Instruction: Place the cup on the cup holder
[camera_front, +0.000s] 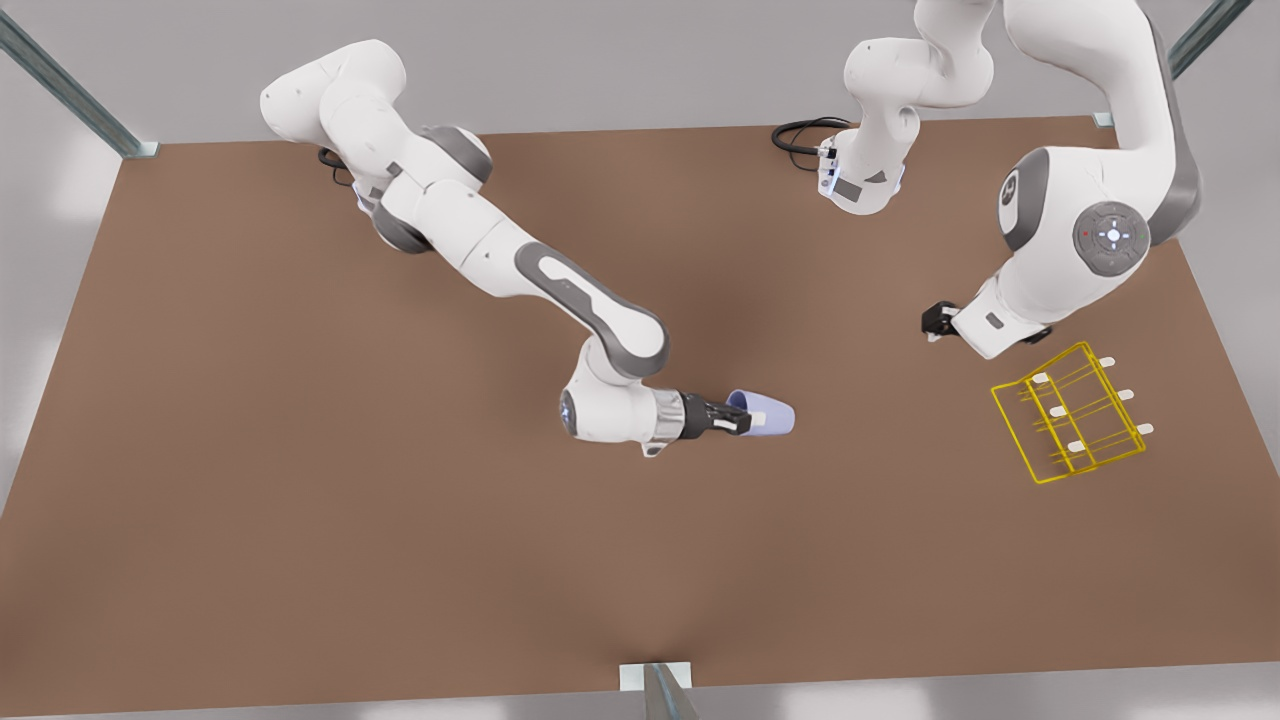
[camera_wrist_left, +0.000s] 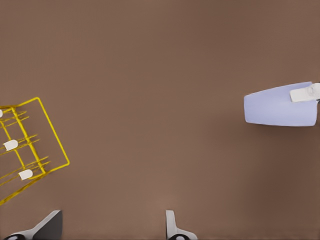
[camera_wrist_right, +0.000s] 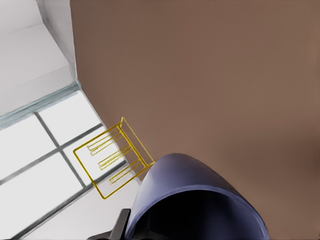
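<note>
The lavender-blue cup (camera_front: 768, 414) is held sideways in the air above the middle of the brown table, its mouth toward my right gripper (camera_front: 742, 418). That gripper, on the arm at the front view's left, is shut on the cup's rim. The right wrist view looks past the cup (camera_wrist_right: 190, 197) to the cup holder (camera_wrist_right: 112, 160). In the front view the yellow wire cup holder (camera_front: 1057, 411) stands at the right. Beside it, toward the table's middle, hangs my left gripper (camera_front: 935, 322), open and holding nothing. The left wrist view has the left gripper (camera_wrist_left: 112, 232), the cup holder (camera_wrist_left: 52, 130) and the cup (camera_wrist_left: 280, 105).
The brown table (camera_front: 300, 500) spreads wide around both arms. Metal frame posts (camera_front: 70, 90) stand at its far corners, and a bracket (camera_front: 655, 680) sits at the near edge. A black cable (camera_front: 800, 135) loops at the far edge.
</note>
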